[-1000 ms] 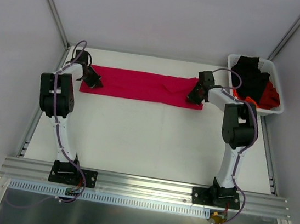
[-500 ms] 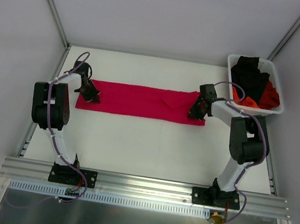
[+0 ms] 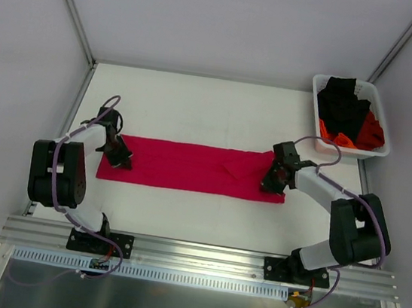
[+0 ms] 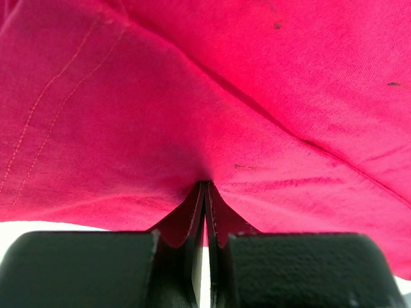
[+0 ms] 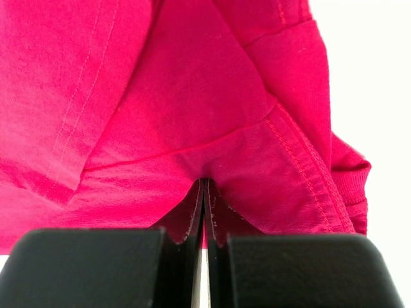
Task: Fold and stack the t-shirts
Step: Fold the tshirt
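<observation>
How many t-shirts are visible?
4: a crimson t-shirt pinched by the left gripper and right gripper; a black, an orange and a dark red t-shirt in the basket, where more may hide.

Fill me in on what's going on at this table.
Both arms are working on one crimson-pink t-shirt, folded into a long strip lying flat across the table. The left claw is shut on its left end and the right claw on its right end. A black, an orange and a dark red shirt sit in the white basket at the far right corner, not yet folded.
</observation>
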Controlling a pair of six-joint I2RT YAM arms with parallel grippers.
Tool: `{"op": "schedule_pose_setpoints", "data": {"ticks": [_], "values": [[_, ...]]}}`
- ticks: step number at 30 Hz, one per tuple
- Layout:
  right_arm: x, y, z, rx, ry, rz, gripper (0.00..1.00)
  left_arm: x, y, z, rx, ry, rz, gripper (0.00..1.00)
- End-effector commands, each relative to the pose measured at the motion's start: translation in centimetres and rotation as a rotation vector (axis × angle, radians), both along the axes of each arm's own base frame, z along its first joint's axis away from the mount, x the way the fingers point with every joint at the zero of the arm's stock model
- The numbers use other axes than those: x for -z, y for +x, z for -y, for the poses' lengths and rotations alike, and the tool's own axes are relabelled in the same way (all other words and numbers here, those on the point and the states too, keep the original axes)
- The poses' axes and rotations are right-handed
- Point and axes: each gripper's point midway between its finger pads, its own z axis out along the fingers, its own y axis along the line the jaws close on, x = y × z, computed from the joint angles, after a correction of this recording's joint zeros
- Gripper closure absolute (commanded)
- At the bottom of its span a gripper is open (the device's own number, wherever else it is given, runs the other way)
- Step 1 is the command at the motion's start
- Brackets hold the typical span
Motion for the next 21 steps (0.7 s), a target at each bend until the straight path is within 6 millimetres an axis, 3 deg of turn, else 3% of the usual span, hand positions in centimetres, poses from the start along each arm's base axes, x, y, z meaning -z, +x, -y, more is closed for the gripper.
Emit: {"op": "schedule_pose_setpoints", "data": {"ticks": [1, 4, 6, 7, 8, 12, 15, 21], "values": [[-0.1, -1.6, 1.1, 0.002, -0.075, -0.037, 1.00, -0.6, -0.9, -1.1, 0.080, 0.087, -0.020, 1.00], [-3.0, -0.1, -0.1, -0.028, -0.054, 0.033, 0.95, -3.3, 0.7, -0.8, 0.144, 0.081, 0.070, 1.00], [-6.3, 1.4, -1.2, -0.034, -0.019, 0.123, 0.81, -6.1, 2.1, -0.7, 0.173, 0.086, 0.155, 0.96], [-7.3, 1.9, -1.6, -0.019, -0.004, 0.151, 0.70, -7.1, 2.5, -0.5, 0.190, 0.081, 0.189, 0.91], [-8.3, 2.2, -2.2, -0.008, 0.020, 0.177, 0.56, -8.8, 3.0, -0.3, 0.201, 0.082, 0.241, 0.73], [-10.3, 4.2, -4.9, 0.120, 0.195, 0.249, 0.43, -11.9, 3.5, 1.0, 0.228, 0.033, 0.339, 0.50], [-9.0, 4.5, -6.5, 0.224, 0.269, 0.236, 0.36, -12.9, 3.4, 1.8, 0.231, 0.002, 0.373, 0.38], [-6.4, 3.8, -8.5, 0.310, 0.238, 0.163, 0.34, -13.7, 2.6, 2.3, 0.241, -0.013, 0.406, 0.31]]}}
